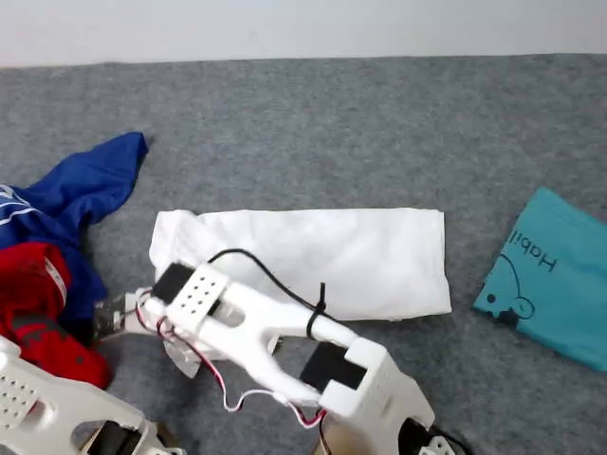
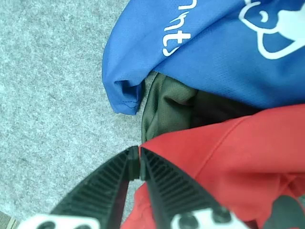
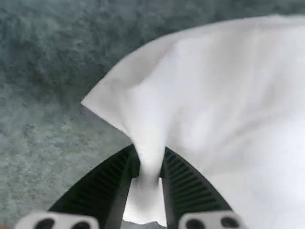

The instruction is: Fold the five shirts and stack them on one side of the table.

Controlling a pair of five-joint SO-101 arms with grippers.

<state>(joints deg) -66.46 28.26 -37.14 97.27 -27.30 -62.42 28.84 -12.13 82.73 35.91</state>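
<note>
Your right fingers (image 3: 128, 164) are clamped on the white shirt (image 1: 313, 256) — a pinch of cloth runs up between them, taken just beside a corner of the fabric. That shirt lies mid-counter as a wide flat rectangle, and the right arm (image 1: 275, 332) crosses its near left corner.

Your left fingers (image 2: 145, 160) are pressed together, tips hovering above the edge of the red shirt (image 2: 238, 157). You cannot tell whether any red cloth is caught between them.

The red shirt sits at the near left of the grey counter (image 1: 332, 123), heaped against the blue shirt (image 1: 85, 190), which spreads farther back. An olive shirt (image 2: 167, 109) shows between blue and red, partly under both. The teal shirt (image 1: 555, 275) lies flat at the right edge, well apart from the rest and cut off by the frame.

The left arm (image 1: 47, 398) covers the near part of the red shirt. From above, the white shirt's near left corner is hidden under the right arm — the grip itself cannot be made out there.
</note>
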